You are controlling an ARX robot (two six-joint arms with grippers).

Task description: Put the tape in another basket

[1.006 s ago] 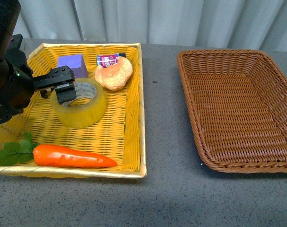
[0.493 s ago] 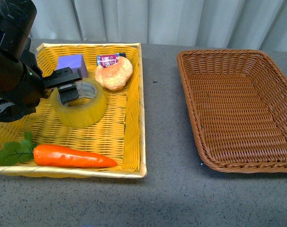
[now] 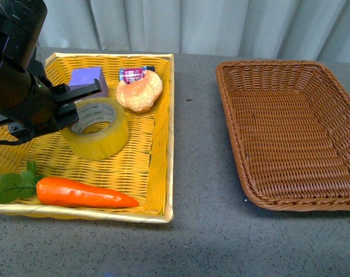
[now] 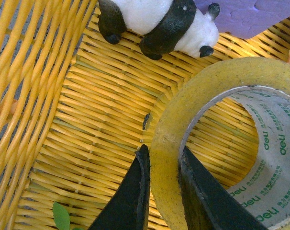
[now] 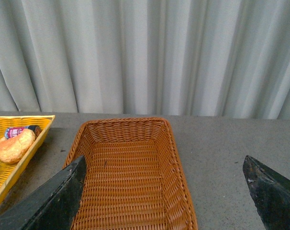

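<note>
The tape (image 3: 97, 128), a wide yellowish roll with a white printed core, sits in the yellow basket (image 3: 169, 115) at the left. My left gripper (image 3: 71, 112) is shut on the roll's left wall, one finger inside the core and one outside. The left wrist view shows the tape (image 4: 207, 86) pinched between the gripper's (image 4: 163, 158) dark fingers (image 4: 138, 191). The dark brown wicker basket (image 3: 290, 133) stands empty at the right. My right gripper (image 5: 164, 165) is open, short of the brown basket (image 5: 126, 172), holding nothing.
The yellow basket also holds a carrot (image 3: 82, 193) with leaves, a bread roll (image 3: 139, 89), a purple block (image 3: 87, 77), a small packet (image 3: 131, 73) and a panda toy (image 4: 159, 19). Grey tabletop (image 3: 195, 173) separates the baskets. Curtains hang behind.
My left arm has shifted and its gripper has closed on the tape. The yellow basket and the carrot have shifted slightly left.
</note>
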